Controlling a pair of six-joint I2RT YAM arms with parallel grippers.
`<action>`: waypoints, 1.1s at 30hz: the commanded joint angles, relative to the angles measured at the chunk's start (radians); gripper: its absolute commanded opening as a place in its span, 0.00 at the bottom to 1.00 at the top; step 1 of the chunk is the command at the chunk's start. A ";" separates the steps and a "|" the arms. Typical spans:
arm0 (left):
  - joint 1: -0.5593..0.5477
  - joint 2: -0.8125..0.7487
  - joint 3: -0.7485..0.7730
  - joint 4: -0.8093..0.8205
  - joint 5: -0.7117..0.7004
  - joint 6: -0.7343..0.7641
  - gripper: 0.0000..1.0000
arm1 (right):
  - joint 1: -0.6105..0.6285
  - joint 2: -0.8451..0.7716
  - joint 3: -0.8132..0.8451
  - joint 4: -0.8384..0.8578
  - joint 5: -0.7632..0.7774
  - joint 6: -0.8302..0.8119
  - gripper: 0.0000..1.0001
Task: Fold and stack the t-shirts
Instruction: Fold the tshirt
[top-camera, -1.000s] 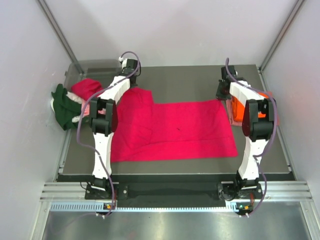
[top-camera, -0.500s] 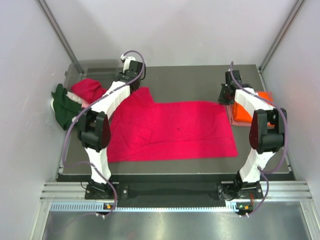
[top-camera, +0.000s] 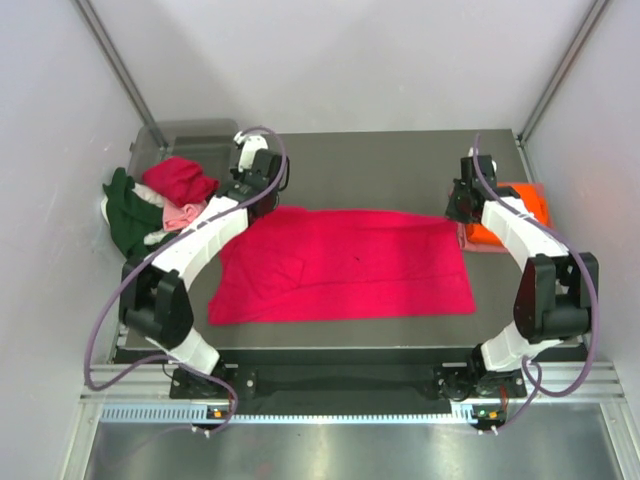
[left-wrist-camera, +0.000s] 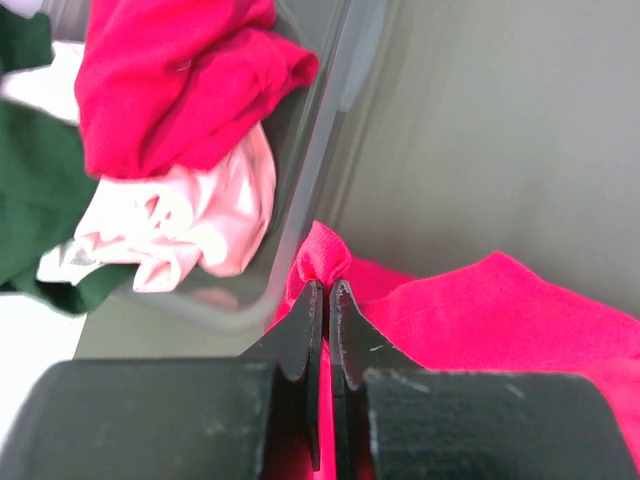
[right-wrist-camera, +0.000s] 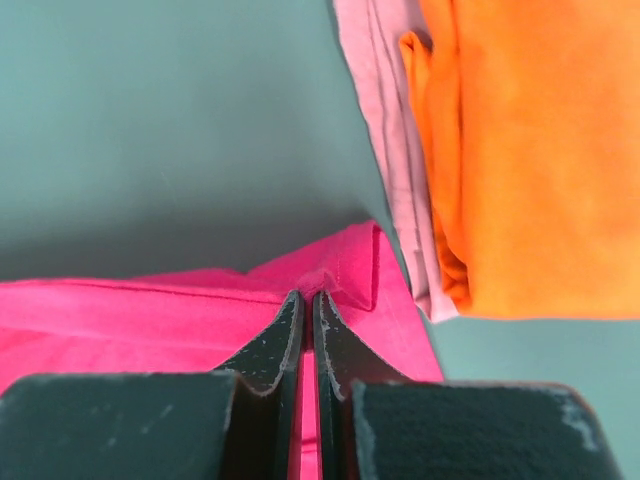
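Note:
A crimson red t-shirt (top-camera: 350, 265) lies spread flat across the middle of the dark table. My left gripper (top-camera: 256, 198) is shut on its far left corner (left-wrist-camera: 322, 262), beside the bin's wall. My right gripper (top-camera: 462, 208) is shut on its far right corner (right-wrist-camera: 330, 275). A folded orange t-shirt (top-camera: 520, 208) lies on a folded pink one (right-wrist-camera: 385, 120) at the table's right edge. Another crimson shirt (top-camera: 180, 180), a pale pink one (left-wrist-camera: 190, 225) and a dark green one (top-camera: 128, 215) lie crumpled in the bin at the far left.
The clear grey plastic bin (top-camera: 165, 135) stands at the far left corner, its rim (left-wrist-camera: 320, 150) close to my left gripper. White walls close in the table on three sides. The arm bases stand at the near edge.
Both grippers have moved toward the near edge with the shirt's corners, and the red shirt's far part has been pulled out flatter and straighter. Both arms have bent outward at the elbows.

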 joint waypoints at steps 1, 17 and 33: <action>-0.040 -0.111 -0.093 0.044 -0.079 -0.017 0.00 | 0.012 -0.074 -0.036 0.025 0.042 0.017 0.00; -0.125 -0.381 -0.300 -0.083 -0.230 -0.187 0.00 | 0.012 -0.187 -0.195 0.050 0.082 0.031 0.00; -0.223 -0.521 -0.406 -0.289 -0.224 -0.410 0.00 | 0.013 -0.226 -0.254 0.082 0.100 0.066 0.00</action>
